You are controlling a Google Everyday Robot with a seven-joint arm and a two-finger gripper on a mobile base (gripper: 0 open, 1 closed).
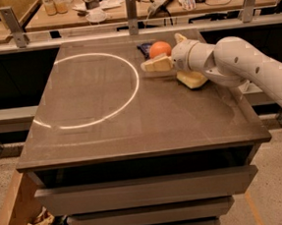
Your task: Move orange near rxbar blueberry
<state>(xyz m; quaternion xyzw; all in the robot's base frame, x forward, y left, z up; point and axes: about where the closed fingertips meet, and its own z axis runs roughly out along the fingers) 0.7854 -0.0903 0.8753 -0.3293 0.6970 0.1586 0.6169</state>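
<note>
The orange (pixel 160 48) sits at the far edge of the bench (pixel 132 130), just beside the dark blue snack bar (pixel 144 48), which shows only as a sliver to its left; they may be touching, though the view is too poor there to be sure. The pincer (pixel 161 55) is right at the orange, reaching in from the right with the arm (pixel 255 67) passing over a pale yellow sponge (pixel 193 79). The pincer is open and free of the fruit. Judging by how things lie, the carrying part looks done and this is the setting-down step. The next move calls for a clean pull-back, so that the round fruit does not roll away from the bar or off the far edge.
</note>
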